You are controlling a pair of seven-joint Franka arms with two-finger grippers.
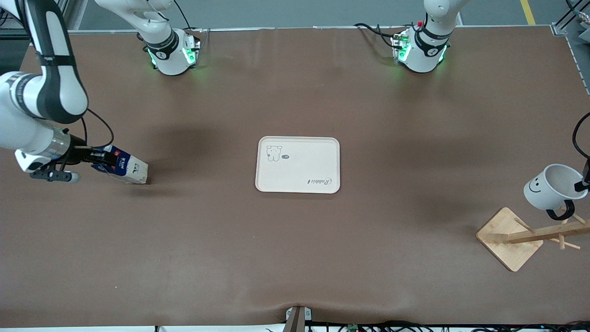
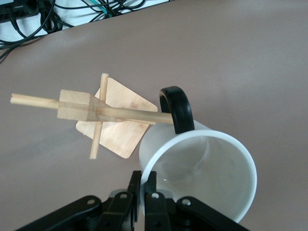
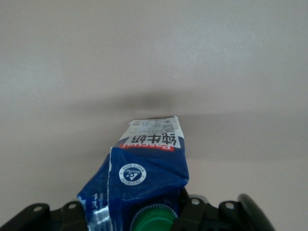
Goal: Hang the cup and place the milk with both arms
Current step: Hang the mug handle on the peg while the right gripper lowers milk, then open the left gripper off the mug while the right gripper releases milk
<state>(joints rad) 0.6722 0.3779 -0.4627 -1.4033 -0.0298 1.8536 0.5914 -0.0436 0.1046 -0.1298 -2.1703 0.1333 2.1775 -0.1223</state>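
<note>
Brown table [image 1: 295, 258] carried a cream tray [image 1: 297, 164] at its middle. At the right arm's end, the right gripper [image 1: 94, 159] was clamped on the milk's [image 1: 120, 166] top, the carton tilted. At the left arm's end, the left gripper [image 2: 144, 192] pinched the cup's [image 2: 207, 168] rim, its black handle touching a peg of the wooden rack [image 1: 516, 235].

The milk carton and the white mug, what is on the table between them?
In the front view, a cream tray lies on the brown table between the milk carton and the white mug; nothing else.
</note>
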